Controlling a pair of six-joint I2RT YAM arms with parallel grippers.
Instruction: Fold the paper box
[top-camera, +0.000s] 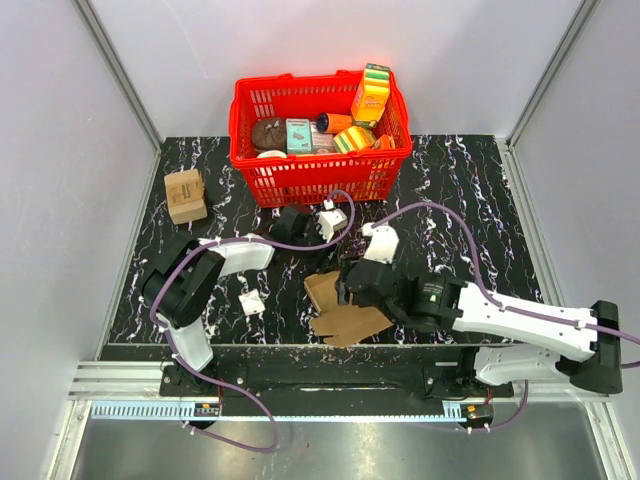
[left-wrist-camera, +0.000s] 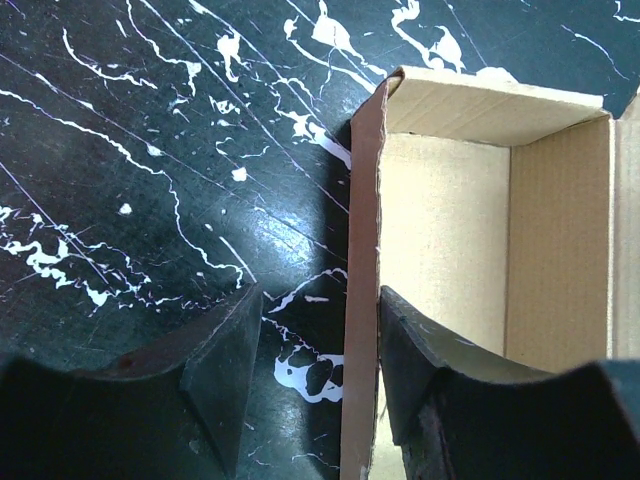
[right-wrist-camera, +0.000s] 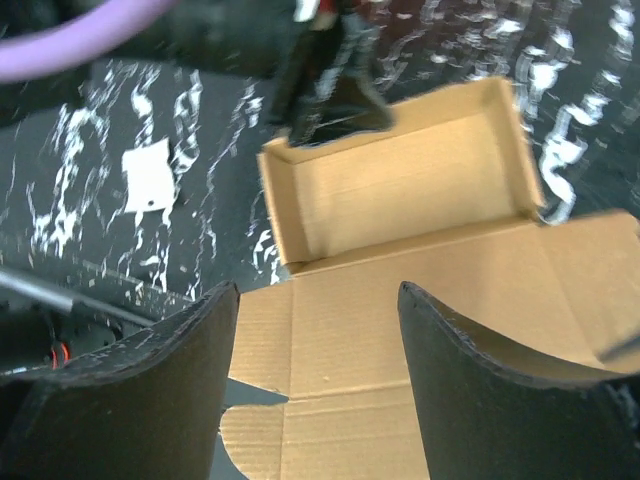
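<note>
Here, the paper box (top-camera: 350, 320) lies on the black marbled worktop (top-camera: 470, 200) close to its near edge, roughly midway between the two arm bases and well apart from the red basket (top-camera: 320, 180) at the far side. One part of the box stands up as a shallow tray with upright walls. The rest lies flat, with notched flaps at the near end. The left fingers (left-wrist-camera: 405, 345) are partly open and straddle one upright wall. One is inside the tray just beside the wall and the other is outside, apart from it, so nothing is clamped. The right fingers (right-wrist-camera: 205, 335) are spread wide above the flat panel and hold nothing. A small tan box (top-camera: 185, 195) sits at the far left, and a white scrap (top-camera: 252, 303) lies left of the paper box.
</note>
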